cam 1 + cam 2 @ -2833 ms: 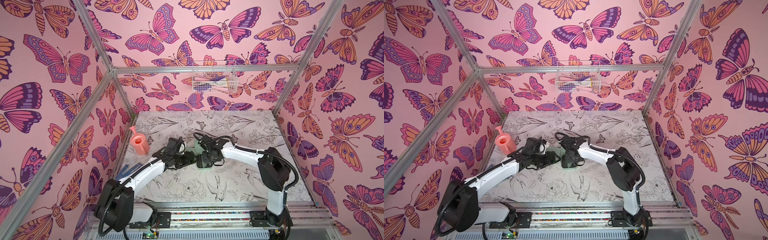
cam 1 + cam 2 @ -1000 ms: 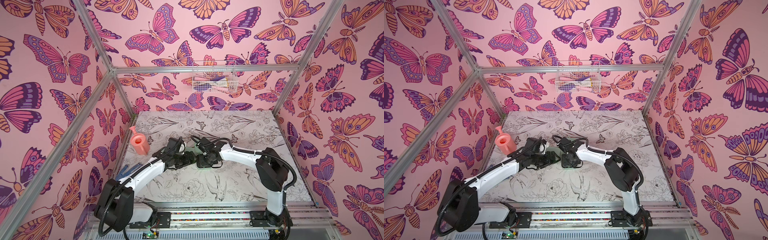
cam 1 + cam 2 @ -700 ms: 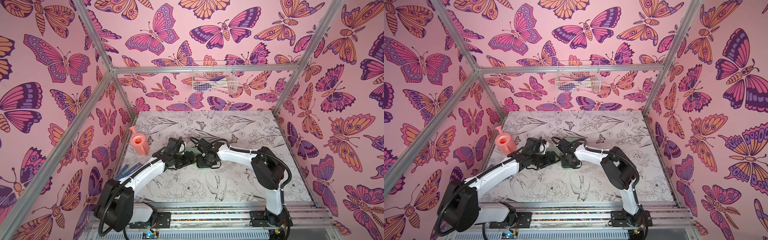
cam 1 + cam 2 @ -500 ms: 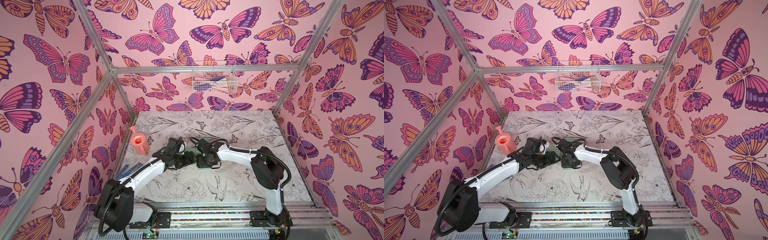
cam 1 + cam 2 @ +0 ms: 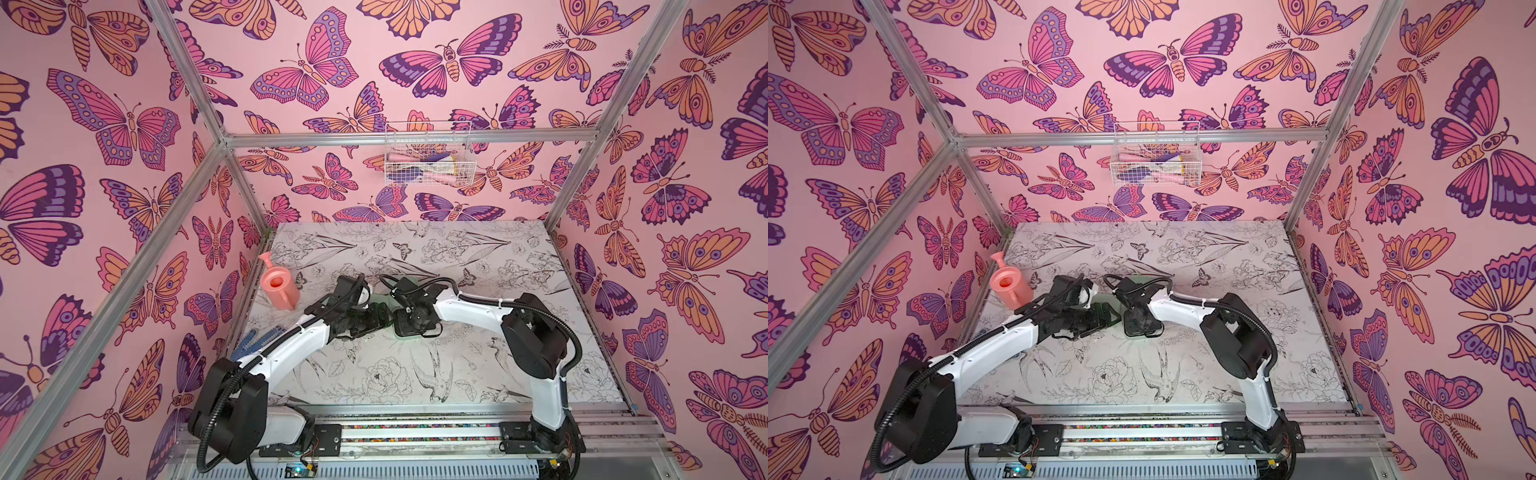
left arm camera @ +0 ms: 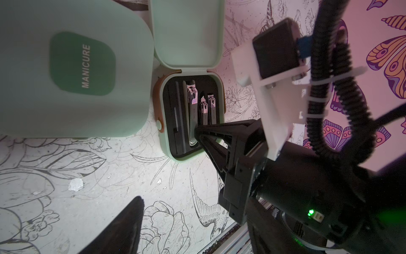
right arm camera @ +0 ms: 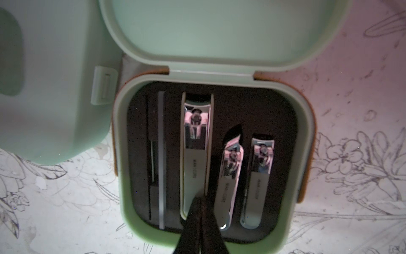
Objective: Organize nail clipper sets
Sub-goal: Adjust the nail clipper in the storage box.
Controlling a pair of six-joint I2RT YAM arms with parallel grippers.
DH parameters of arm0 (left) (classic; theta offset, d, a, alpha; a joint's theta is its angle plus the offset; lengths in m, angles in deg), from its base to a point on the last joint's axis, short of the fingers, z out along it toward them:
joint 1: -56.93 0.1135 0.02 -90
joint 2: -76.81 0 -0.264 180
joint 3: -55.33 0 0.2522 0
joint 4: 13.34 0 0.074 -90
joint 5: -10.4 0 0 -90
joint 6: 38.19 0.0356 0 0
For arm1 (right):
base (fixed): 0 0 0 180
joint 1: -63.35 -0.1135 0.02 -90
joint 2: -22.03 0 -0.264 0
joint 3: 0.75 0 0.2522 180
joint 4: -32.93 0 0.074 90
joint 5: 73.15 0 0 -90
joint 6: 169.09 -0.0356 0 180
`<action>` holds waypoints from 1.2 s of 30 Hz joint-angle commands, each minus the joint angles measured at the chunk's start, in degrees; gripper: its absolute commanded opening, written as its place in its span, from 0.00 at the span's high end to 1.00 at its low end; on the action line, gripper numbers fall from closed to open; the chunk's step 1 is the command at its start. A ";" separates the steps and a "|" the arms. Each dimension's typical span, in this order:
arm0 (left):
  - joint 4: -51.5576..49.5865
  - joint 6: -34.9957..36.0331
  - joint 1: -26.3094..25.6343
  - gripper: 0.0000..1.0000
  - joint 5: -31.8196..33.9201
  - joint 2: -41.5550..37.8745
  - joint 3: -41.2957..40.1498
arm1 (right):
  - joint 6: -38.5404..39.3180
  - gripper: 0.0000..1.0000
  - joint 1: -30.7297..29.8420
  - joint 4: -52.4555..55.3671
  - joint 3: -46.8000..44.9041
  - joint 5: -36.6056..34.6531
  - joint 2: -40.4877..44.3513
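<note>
An open mint-green case (image 7: 121,176) lies near the middle of the flower-printed counter (image 5: 457,365), its lid (image 7: 219,33) folded back flat. In its black insert sit a large clipper (image 7: 195,154), a slanted clipper (image 7: 230,176), a small clipper (image 7: 259,180) and a slim file (image 7: 162,154), side by side. The right jaws are pressed tight together, their tips at the handle end of the large clipper, with nothing seen between them. A shut case (image 6: 66,66), marked MANICURE on a darker green patch, sits just beside the open one, its latch (image 7: 103,86) facing it. Of the left jaws only one finger (image 6: 129,224) shows, apart from both cases; they stand well open, but whether they hold anything cannot be told. In both top views the two arms meet over the cases and hide most of them. A pink watering can (image 5: 278,289) stands near the left wall, and a wire basket (image 5: 428,160) hangs on the back wall.
</note>
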 commanded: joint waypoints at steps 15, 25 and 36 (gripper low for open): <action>-0.83 0.17 0.39 0.25 -0.11 -1.21 -1.23 | 0.24 0.93 -0.16 1.37 2.11 -0.31 0.62; -0.87 0.18 0.36 0.25 -0.12 -0.96 -1.14 | 0.51 0.93 0.01 4.72 2.20 -4.00 -1.01; -0.87 0.07 0.40 0.25 -0.18 -1.23 -1.23 | 0.50 0.93 0.19 5.53 2.22 -5.12 -2.77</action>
